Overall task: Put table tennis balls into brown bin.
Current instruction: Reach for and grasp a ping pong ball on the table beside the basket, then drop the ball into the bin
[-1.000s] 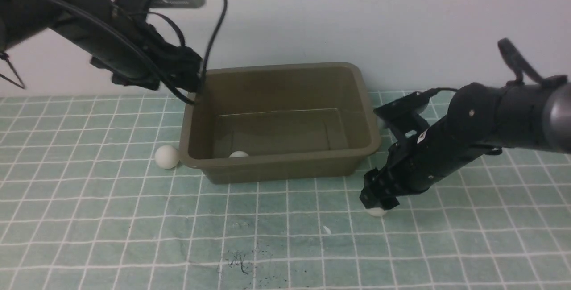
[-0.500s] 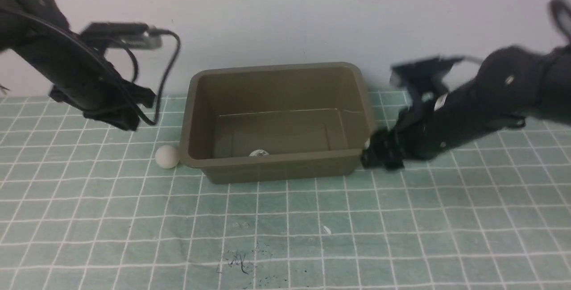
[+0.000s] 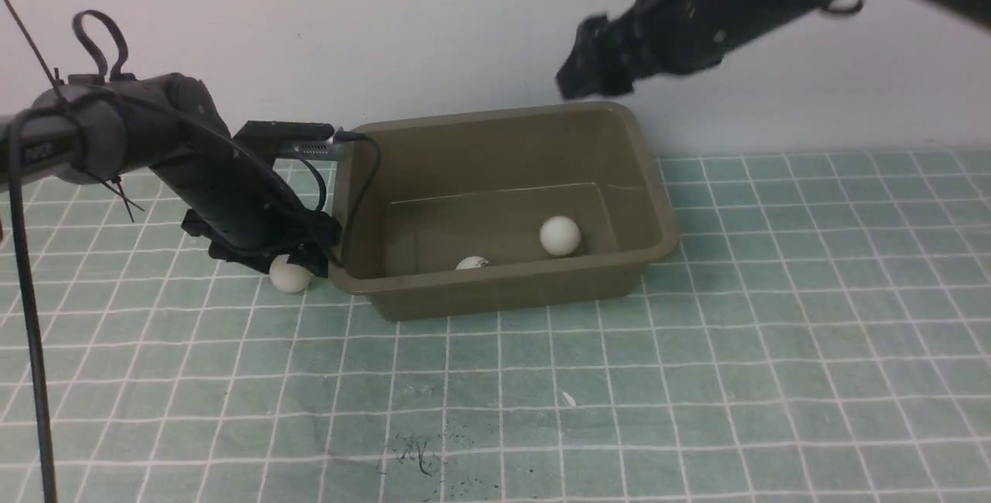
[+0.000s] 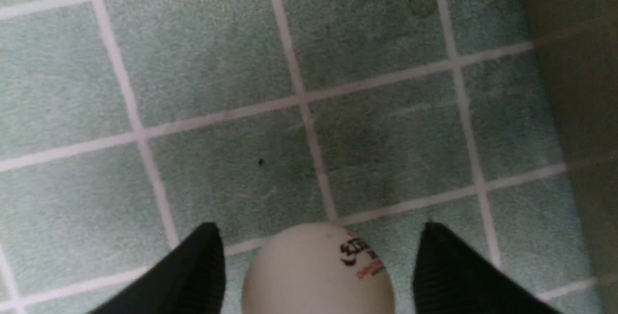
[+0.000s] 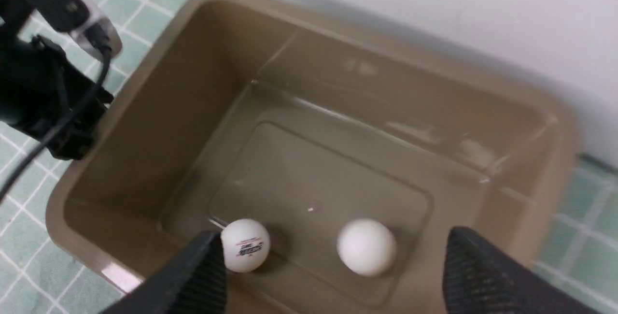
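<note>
Left fingers are straddling the last ball beside the bin, apart and needing to close, while right fingers are hanging apart, empty.

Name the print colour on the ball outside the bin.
Black and red, on the white ball; the left wrist view shows it best.

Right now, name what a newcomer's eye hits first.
The brown bin by the wall holds a plain white ball and a printed ball. A third ball lies on the green mat at the bin's near left corner, straddled by the open left gripper. The right gripper hangs open high above the bin.
</note>
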